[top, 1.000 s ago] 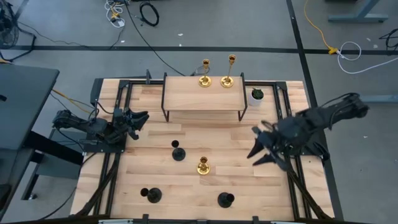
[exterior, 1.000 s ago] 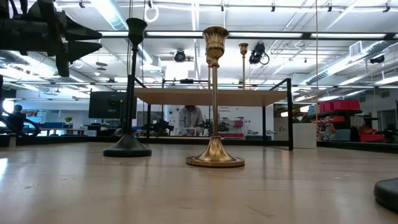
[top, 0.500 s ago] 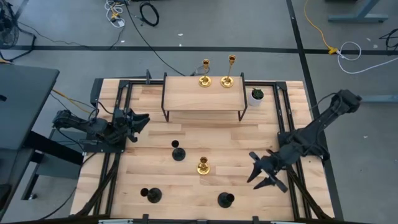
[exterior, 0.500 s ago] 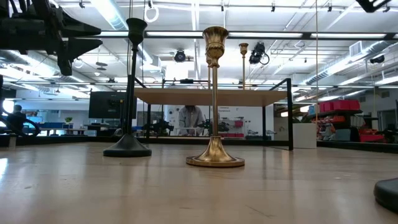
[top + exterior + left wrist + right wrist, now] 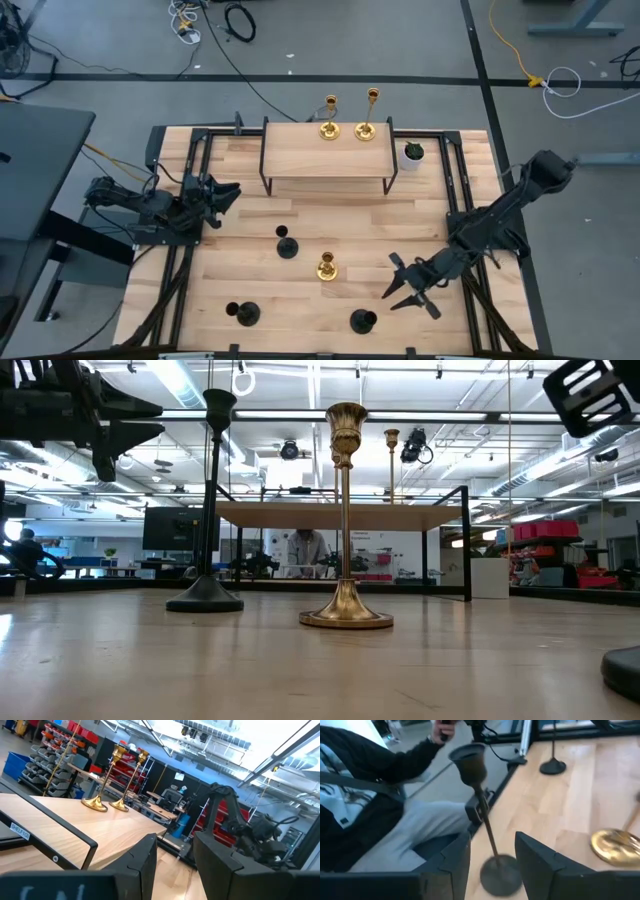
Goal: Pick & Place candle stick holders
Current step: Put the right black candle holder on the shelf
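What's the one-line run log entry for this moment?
right gripper: open, empty, by front black holder | left gripper: open, empty, waiting at left edge | shelf: two gold holders | table: one gold holder

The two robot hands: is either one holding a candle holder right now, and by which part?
Neither. The right hand hangs open near a black holder; the left hand waits open at the table's left edge.

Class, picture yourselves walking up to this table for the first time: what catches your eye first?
Two gold candle stick holders stand side by side on the raised shelf at the table's far edge. A third gold holder stands mid-table among three black ones. The right gripper, fingers open, reaches toward the near black holder.
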{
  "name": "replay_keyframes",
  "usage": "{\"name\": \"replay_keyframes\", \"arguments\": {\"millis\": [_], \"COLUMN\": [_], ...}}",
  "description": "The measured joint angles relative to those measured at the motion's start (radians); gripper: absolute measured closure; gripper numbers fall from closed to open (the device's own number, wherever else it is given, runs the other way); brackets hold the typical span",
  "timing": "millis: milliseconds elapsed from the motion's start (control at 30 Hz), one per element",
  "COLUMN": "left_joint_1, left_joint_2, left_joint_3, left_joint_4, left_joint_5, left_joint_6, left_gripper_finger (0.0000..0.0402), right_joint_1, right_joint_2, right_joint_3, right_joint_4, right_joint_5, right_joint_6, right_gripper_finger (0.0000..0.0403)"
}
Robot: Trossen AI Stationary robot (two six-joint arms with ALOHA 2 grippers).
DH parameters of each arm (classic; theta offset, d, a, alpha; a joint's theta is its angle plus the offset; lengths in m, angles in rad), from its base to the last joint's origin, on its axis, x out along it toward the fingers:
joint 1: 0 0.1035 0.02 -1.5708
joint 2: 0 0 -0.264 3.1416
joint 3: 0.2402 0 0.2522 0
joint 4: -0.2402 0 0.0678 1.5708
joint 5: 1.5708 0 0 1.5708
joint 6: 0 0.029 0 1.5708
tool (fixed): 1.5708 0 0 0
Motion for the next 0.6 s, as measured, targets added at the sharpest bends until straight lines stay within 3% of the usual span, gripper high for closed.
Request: {"name": "replay_keyframes", "arguments": {"millis": [233, 600], "left_joint_1": [0.000, 0.000], "left_joint_2": [0.000, 0.000], "left_joint_3": [0.000, 0.000], "left_joint_4": [0.000, 0.000], "left_joint_5": [0.000, 0.000], "left_joint_6": [0.001, 0.000], "left_gripper_finger": [0.0271, 0.0271], "right_joint_1": [0.000, -0.001], "right_joint_2": [0.163, 0.351], "right_joint_3": [0.000, 0.022], "right_joint_4": [0.207, 0.430], "right_joint_5": [-0.039, -0.015], "right_joint_6": [-0.050, -0.113], "right_gripper_finger": [0.0248, 0.0248]}}
